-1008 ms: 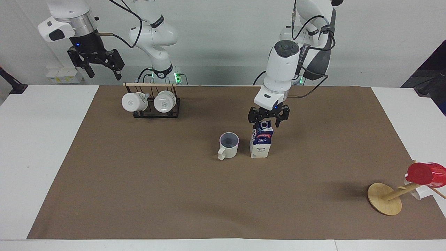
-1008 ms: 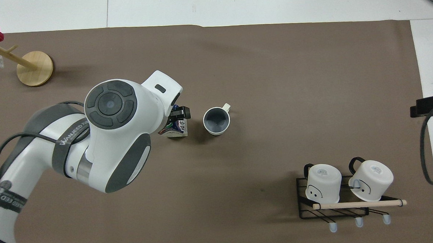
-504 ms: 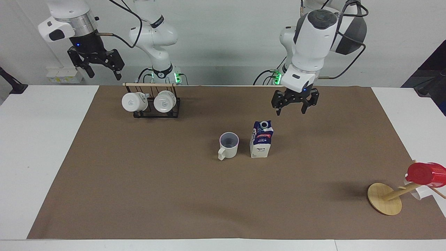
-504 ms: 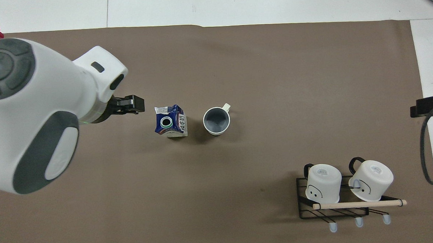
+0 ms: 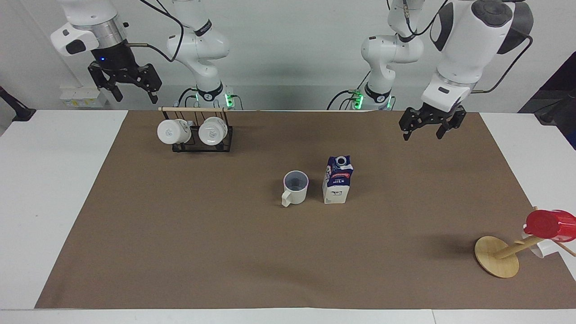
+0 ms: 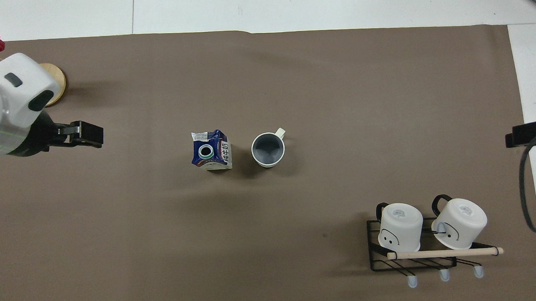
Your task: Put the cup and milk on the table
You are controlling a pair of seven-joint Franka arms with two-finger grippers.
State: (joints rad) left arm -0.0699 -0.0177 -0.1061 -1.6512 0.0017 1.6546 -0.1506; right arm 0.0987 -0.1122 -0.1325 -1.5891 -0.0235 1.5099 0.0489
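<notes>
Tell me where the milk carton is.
The milk carton stands upright mid-mat in the facing view, just beside the cup, on the side toward the left arm's end.

Matt brown paper-like mat [image 5: 189, 252] over a smooth white tabletop [image 5: 49, 189]. Glazed cream ceramic on the mug [image 5: 295, 187]; printed, faintly glossy cardboard on the milk carton [image 5: 337, 180]. Thin black wire for the rack [image 6: 412, 252], with a pale wooden rod. Bare wood on the mug tree [image 5: 497, 256]; shiny red cup [image 5: 551, 225].
</notes>
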